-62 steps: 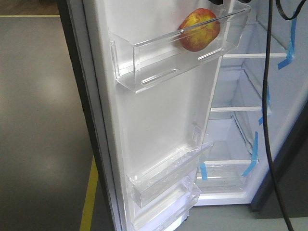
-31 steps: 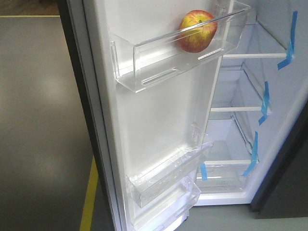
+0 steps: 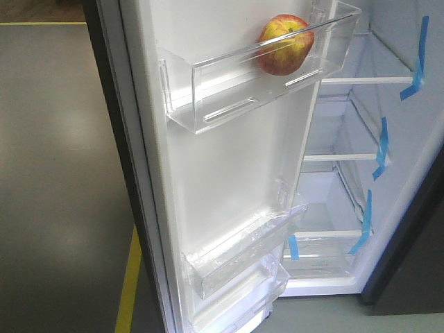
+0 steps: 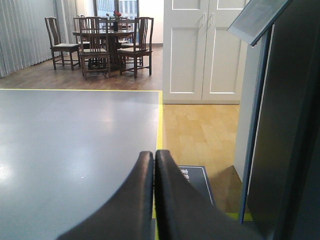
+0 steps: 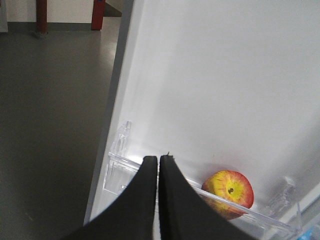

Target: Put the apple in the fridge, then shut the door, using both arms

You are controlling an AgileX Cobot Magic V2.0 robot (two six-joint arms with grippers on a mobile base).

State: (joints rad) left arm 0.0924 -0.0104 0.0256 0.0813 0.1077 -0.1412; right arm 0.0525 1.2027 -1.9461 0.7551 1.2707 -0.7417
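The right gripper (image 5: 158, 159) had its fingers pressed together, holding nothing, and pointed down at the white inside of the door (image 3: 229, 173). The left gripper (image 4: 154, 154), also pinched closed and empty, aimed out over the grey floor (image 4: 75, 145). The apple (image 3: 284, 44) lay in the door's top bin (image 3: 208, 104), at the end nearest the open fridge (image 3: 347, 132). The lower bins (image 3: 236, 260) held nothing.

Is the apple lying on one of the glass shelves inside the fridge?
No, the apple sits in the upper clear bin on the inner side of the open door.
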